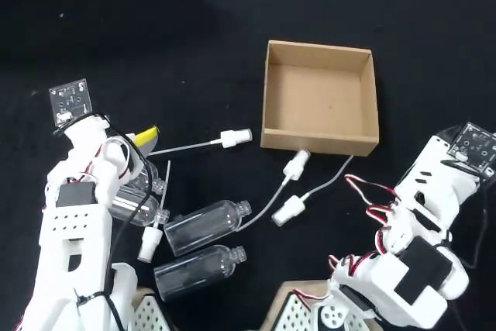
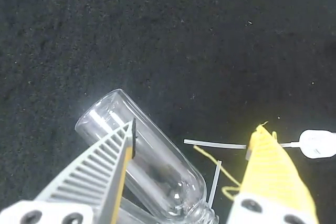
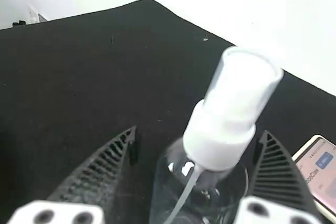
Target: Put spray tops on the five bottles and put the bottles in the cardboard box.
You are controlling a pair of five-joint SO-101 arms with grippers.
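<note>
My right fingers stood open around a capped bottle. My left fingers stood wide around a bare bottle lying on the counter, well left of the cardboard box, with open black counter beyond its base.

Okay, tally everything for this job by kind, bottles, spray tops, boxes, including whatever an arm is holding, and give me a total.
Bottles: 5 (4 lying on the table, 1 capped bottle between the right arm's fingers)
Spray tops: 5 (4 loose, 1 on the capped bottle)
Cardboard box: 1
Total: 11
</note>
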